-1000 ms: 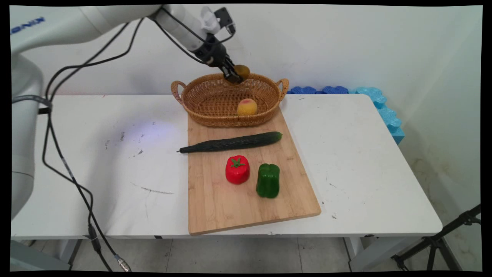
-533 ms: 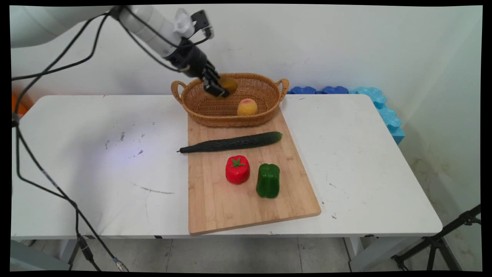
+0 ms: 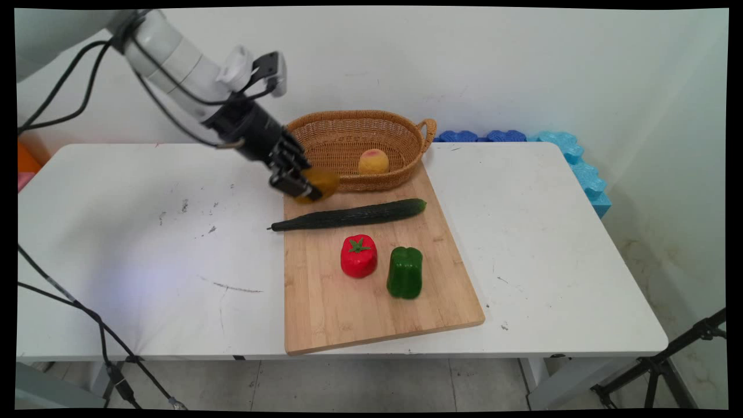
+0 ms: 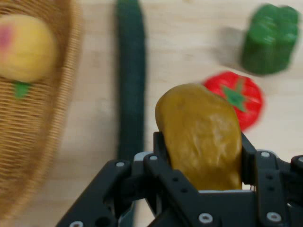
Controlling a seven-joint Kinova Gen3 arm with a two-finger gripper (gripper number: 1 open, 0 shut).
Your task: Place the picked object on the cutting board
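Note:
My gripper (image 3: pixel 307 187) is shut on a brownish-yellow potato (image 3: pixel 320 183), held well above the far left corner of the wooden cutting board (image 3: pixel 360 302), in front of the wicker basket (image 3: pixel 348 142). In the hand view the potato (image 4: pixel 201 135) fills the space between the fingers (image 4: pixel 158 151). A yellow-pink peach (image 3: pixel 373 161) lies in the basket. On the board lie a dark cucumber (image 3: pixel 354 215), a red tomato (image 3: pixel 358 255) and a green bell pepper (image 3: pixel 404 271). The hand view shows the cucumber (image 4: pixel 130 85), tomato (image 4: pixel 236 97), pepper (image 4: pixel 271 38) and peach (image 4: pixel 26 47) below.
Blue foam blocks (image 3: pixel 557 151) lie along the wall at the table's far right. Black cables (image 3: pixel 69 290) hang from the arm over the table's left side. A black tripod (image 3: pixel 667 366) stands on the floor at the lower right.
The gripper has carried the potato from above the basket's far rim leftward and toward the near side, over the basket's front to the board's far left corner.

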